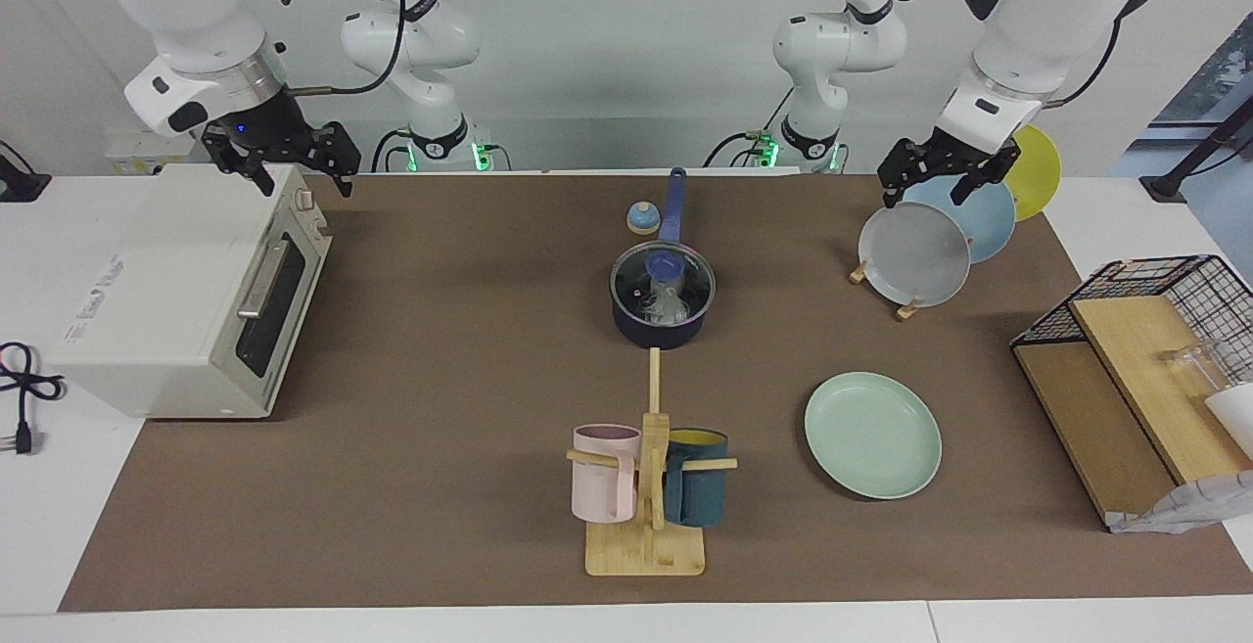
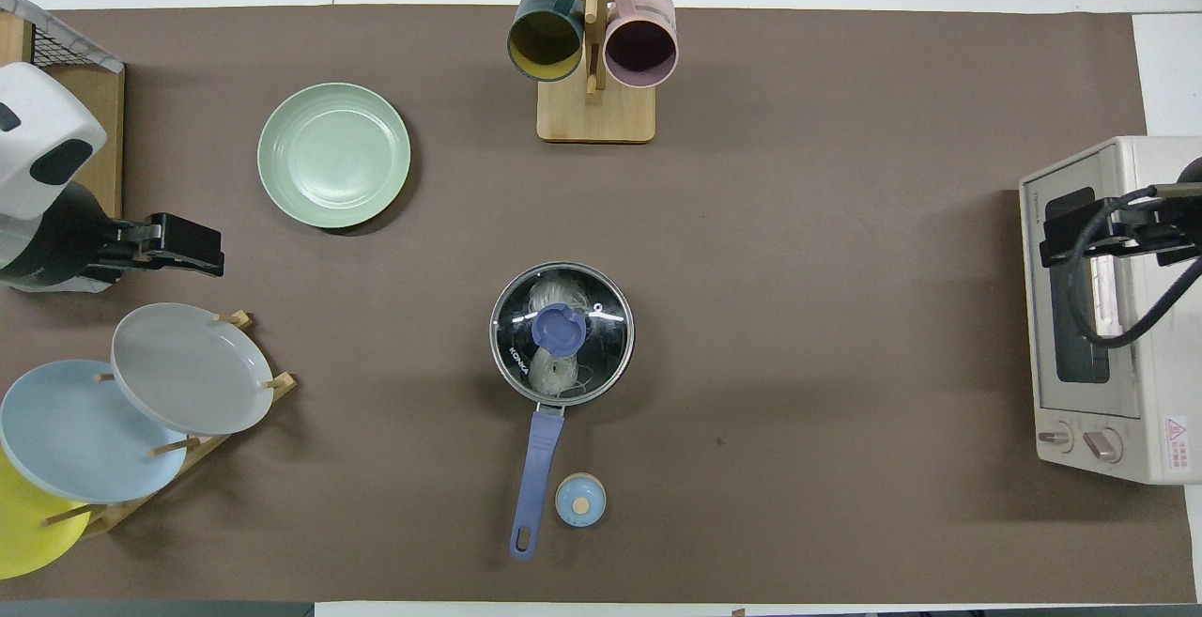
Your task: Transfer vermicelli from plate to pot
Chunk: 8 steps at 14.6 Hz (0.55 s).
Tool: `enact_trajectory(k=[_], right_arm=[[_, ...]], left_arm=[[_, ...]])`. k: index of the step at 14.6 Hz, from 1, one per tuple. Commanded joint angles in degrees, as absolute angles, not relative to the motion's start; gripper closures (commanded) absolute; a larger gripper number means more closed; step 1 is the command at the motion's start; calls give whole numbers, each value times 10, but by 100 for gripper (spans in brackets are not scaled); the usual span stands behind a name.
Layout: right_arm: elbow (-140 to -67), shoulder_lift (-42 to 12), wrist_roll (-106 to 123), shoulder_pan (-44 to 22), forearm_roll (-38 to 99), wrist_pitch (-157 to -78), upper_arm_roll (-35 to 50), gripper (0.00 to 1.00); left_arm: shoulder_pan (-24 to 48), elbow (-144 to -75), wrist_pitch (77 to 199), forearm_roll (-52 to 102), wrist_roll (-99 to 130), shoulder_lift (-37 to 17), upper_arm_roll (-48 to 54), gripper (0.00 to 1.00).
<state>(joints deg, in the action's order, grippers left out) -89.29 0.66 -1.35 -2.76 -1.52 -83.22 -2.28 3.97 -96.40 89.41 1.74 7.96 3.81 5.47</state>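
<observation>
Your vermicelli [image 2: 554, 368] is already in the pot [image 1: 662, 328] — thin white threads bunched under a round glass lid [image 2: 562, 333] with a blue knob, long blue handle pointing toward the robots. The mint-green plate [image 1: 872, 435] sits bare, smooth and shallow, farther from the robots, toward the left arm's end. Left gripper [image 1: 938, 176] hangs over the wooden plate rack [image 1: 907, 308], fingers spread with nothing between them. Right gripper [image 1: 294, 163] hovers over the boxy white toaster oven [image 1: 186, 291], fingers parted too — holding nothing.
</observation>
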Motion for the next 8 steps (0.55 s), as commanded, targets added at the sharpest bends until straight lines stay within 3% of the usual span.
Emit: enact_trajectory(k=[1, 8], right_arm=[[-893, 11, 4, -32, -4, -833, -22, 0], [-892, 10, 4, -26, 4, -834, -23, 0]], left_arm=[[38, -971, 892, 6, 80, 49, 55, 0], [38, -971, 892, 6, 81, 49, 55, 0]])
